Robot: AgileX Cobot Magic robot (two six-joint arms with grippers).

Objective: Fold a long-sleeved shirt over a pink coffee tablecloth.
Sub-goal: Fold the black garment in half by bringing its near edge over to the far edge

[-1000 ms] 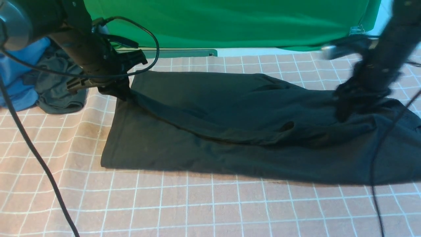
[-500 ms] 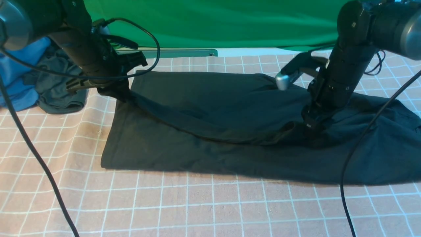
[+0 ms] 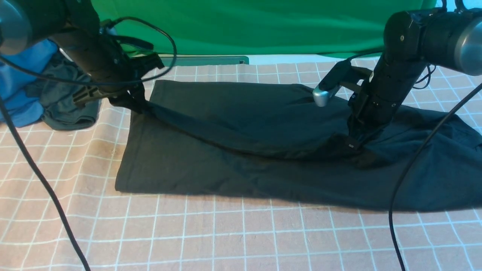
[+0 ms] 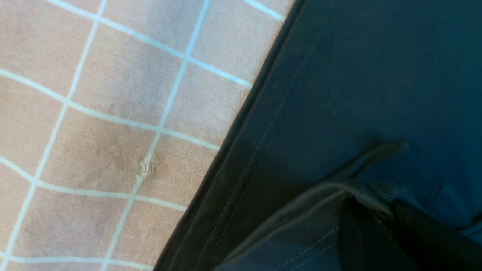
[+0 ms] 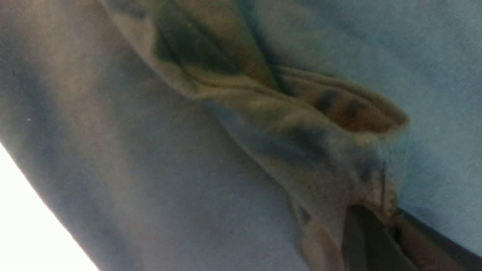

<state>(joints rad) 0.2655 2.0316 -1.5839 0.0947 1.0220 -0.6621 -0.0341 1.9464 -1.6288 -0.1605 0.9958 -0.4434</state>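
The long-sleeved shirt (image 3: 241, 150) lies black and spread wide over the pink coffee tablecloth (image 3: 226, 233), with its upper layer pulled up into a long ridge between my two grippers. My left gripper (image 3: 137, 104) is shut on the shirt's edge at the far left corner. In the left wrist view its fingers (image 4: 354, 233) clamp a ribbed edge of the shirt (image 4: 339, 94) beside the tablecloth (image 4: 113, 113). My right gripper (image 3: 352, 145) is shut on a bunched fold of the shirt (image 5: 301, 124) toward the right. The chest print is hidden.
A blue garment (image 3: 15, 86) and a smaller dark grey-green garment (image 3: 64, 109) are heaped at the far left. A green cloth (image 3: 263, 26) hangs across the back. Black cables (image 3: 37, 177) (image 3: 410, 169) trail over the tablecloth on both sides.
My right gripper swung left and down and closed on a fold of the shirt. My left gripper shifted slightly left, still holding the edge.
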